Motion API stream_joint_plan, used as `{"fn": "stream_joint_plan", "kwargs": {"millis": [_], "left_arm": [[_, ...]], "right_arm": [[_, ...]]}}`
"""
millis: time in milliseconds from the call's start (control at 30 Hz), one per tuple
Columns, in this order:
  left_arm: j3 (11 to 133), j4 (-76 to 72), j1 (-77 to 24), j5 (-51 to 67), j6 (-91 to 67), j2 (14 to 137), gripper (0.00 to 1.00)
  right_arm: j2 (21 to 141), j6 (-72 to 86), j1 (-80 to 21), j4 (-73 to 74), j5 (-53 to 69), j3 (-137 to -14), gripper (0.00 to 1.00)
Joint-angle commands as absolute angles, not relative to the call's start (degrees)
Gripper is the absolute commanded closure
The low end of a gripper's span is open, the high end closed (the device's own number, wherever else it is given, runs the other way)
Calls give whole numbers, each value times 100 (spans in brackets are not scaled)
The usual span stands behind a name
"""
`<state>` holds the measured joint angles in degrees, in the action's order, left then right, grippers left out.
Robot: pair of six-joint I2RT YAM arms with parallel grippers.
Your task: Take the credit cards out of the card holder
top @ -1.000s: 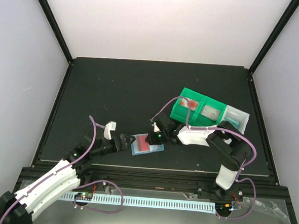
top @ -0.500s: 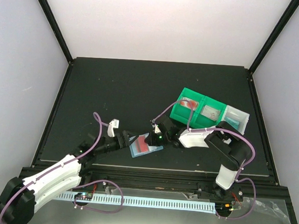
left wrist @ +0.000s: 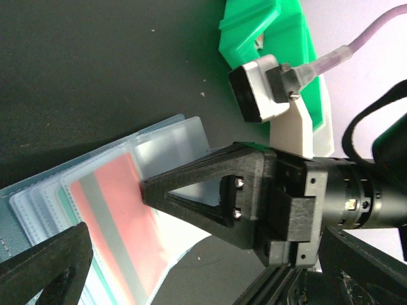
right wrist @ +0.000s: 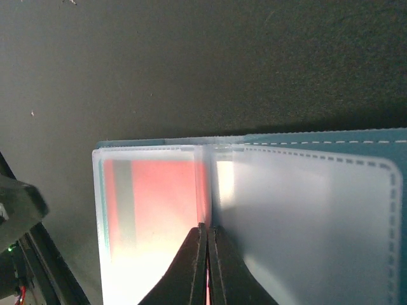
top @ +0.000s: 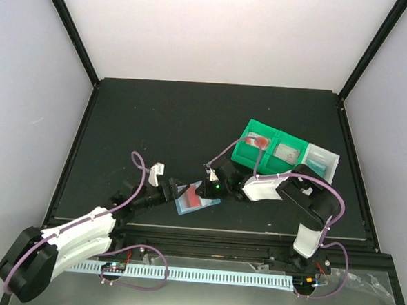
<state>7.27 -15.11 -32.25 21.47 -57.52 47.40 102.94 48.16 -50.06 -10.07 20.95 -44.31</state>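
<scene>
The light blue card holder (top: 213, 203) lies open on the dark table near the front edge. A red credit card (top: 194, 200) with a grey stripe sits in its left clear pocket (right wrist: 159, 190). My right gripper (top: 204, 191) is shut, pinching the red card's inner edge at the holder's fold (right wrist: 207, 230), and a red sliver shows between its fingers. My left gripper (top: 175, 190) is wide open at the holder's left end. One of its fingers (left wrist: 44, 260) hovers over the pockets (left wrist: 172, 140) beside the red card (left wrist: 121, 216).
A green compartment bin (top: 269, 148) and a clear bin (top: 320, 160) stand behind the right arm, the green one also showing in the left wrist view (left wrist: 267, 38). The table's raised front edge (top: 206, 229) runs close below the holder.
My left arm has swung right and closed in on the holder's left end. The right gripper has shut further at the fold. The holder has shifted slightly left.
</scene>
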Motion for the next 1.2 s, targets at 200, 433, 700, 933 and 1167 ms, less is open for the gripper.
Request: {"fn": "stream_joint_plan", "kwargs": {"millis": [200, 433, 700, 933, 1167], "left_arm": [[681, -2232, -3186, 2288, -5615, 5423, 1], [746, -2330, -3181, 2247, -5453, 5817, 1], [760, -2380, -3179, 2197, -5376, 5965, 1], [756, -2418, -3181, 2128, -5318, 6075, 1], [843, -2541, -3177, 2301, -5367, 6244, 1]], "right_arm": [[10450, 4848, -5025, -920, 2057, -4359, 95], [10494, 4867, -5026, -979, 2149, -4347, 95], [10527, 4981, -5027, -1139, 2262, -4308, 95], [10587, 5033, -5024, -1256, 2367, -4271, 96], [10630, 5247, -5024, -1599, 2525, -4128, 96]]}}
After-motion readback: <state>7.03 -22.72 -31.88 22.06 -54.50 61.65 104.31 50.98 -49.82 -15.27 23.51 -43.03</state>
